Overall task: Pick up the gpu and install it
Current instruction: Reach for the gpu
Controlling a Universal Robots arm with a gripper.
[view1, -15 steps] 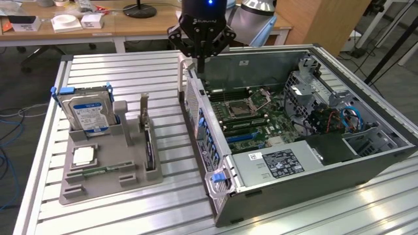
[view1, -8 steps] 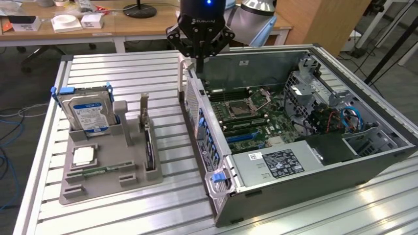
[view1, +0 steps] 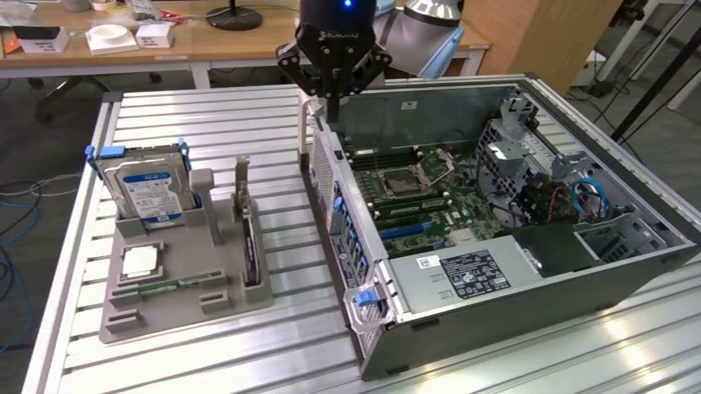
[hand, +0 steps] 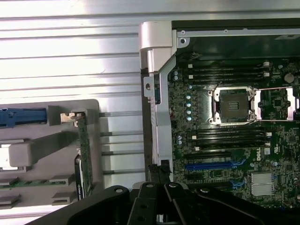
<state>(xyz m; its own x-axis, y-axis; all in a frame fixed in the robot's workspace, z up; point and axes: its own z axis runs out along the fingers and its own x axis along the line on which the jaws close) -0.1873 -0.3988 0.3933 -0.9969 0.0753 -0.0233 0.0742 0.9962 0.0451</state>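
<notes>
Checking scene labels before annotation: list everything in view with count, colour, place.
table: 1, silver slatted, under everything
parts holder: 1, grey, on table, exterior view's left
hard drive: 1, silver with blue label, upright in holder
gpu: 1, black with silver bracket, on edge in holder, side nearest case
processor chip: 1, silver, flat in holder
memory stick: 1, green, flat in holder
computer case: 1, dark grey, open, exterior view's right
motherboard: 1, green, inside case
power supply: 1, silver, inside case
end effector: 1, black, shut, above case's far corner, gpu not in it
</notes>
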